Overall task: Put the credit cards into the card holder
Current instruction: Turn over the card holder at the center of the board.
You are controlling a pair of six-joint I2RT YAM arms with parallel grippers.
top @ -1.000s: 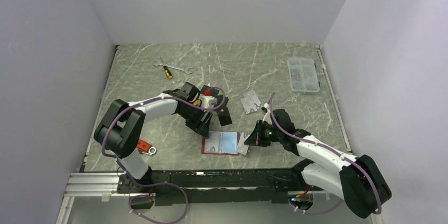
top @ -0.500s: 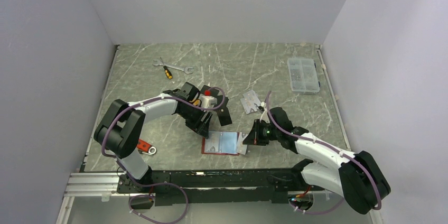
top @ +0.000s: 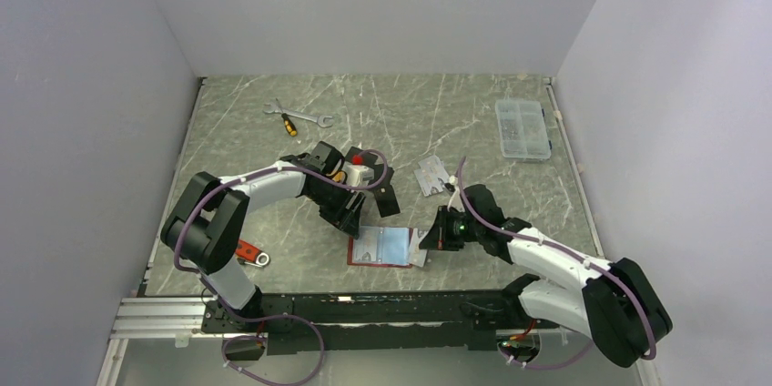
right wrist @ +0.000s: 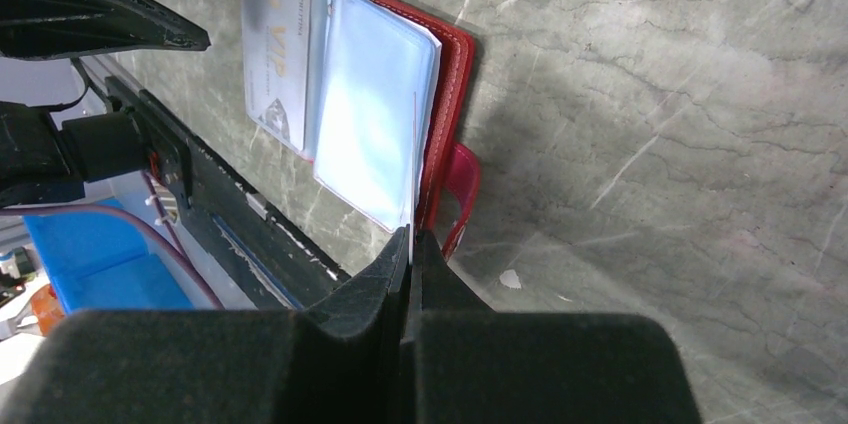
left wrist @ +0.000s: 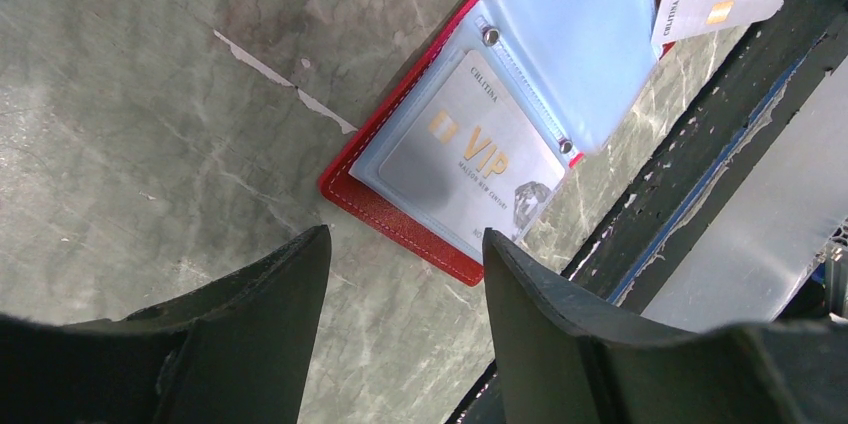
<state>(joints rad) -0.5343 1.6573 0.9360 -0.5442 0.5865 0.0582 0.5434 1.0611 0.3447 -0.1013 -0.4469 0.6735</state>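
Top external: card holder (top: 378,247) lies open and flat on the table (top: 273,149) near the front edge, between the two arms, clear sleeves up. Left gripper (top: 353,215) hovers at the holder's far left corner. Right gripper (top: 433,238) is at the holder's right edge.

Left wrist: the left fingers (left wrist: 270,284) are spread wide with nothing between them, only bare table and the holder's red rim and sleeve edge below. One VIP card (left wrist: 470,149) sits inside the left-hand sleeve. The sleeve next to it looks empty and is flipped up slightly.

Right wrist: the right jaws are pressed together on a held card (right wrist: 413,164). It is thin and seen edge-on, standing along the right side of the sleeves by the red cover. The left wrist view shows the same card as pale with orange lettering, above the holder's right end. Cannot tell whether its edge is in a sleeve yet. The snap tab (right wrist: 462,179) sticks out beside the right fingers.

Silver-grey cards (top: 431,175) lie loose behind the holder, well apart from it. A dark flat piece (top: 388,201), possibly black cards, is just beside the left gripper. At the back lie the compartment box (top: 523,129), wrench (top: 309,118) and screwdriver (top: 289,123).
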